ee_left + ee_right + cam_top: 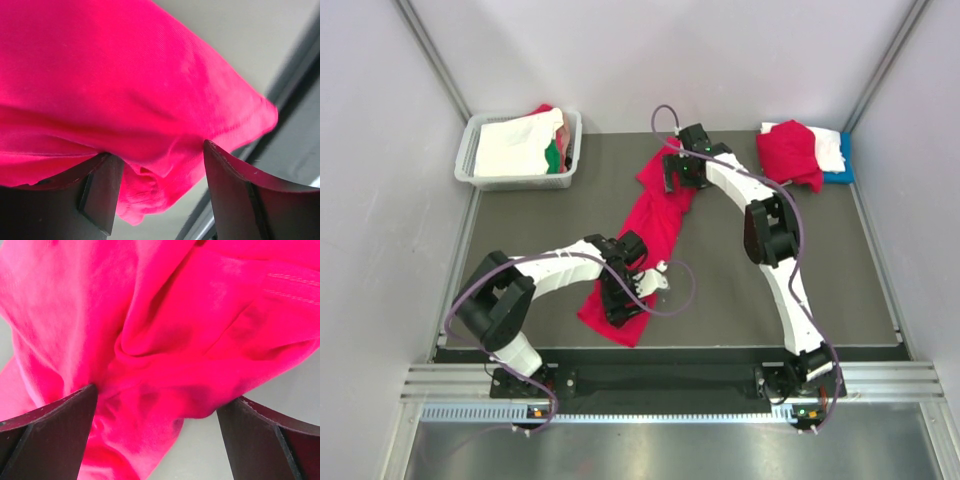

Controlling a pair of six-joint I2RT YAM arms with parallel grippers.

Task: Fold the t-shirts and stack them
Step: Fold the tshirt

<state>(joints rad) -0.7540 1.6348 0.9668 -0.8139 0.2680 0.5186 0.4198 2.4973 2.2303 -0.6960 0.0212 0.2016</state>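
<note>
Jaws apart, left gripper (623,305) and right gripper (678,180) straddle the near and far ends of a rumpled bright-red cloth t-shirt (655,225). Pinching hems, not bunches, should give a cleaner fold.

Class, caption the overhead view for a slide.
Left gripper and right gripper, both open, at opposite ends of a rumpled red t-shirt; tub back left, stacked shirts back right.

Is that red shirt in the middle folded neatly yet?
No. The red shirt lies bunched in a long, rumpled diagonal strip.
</note>
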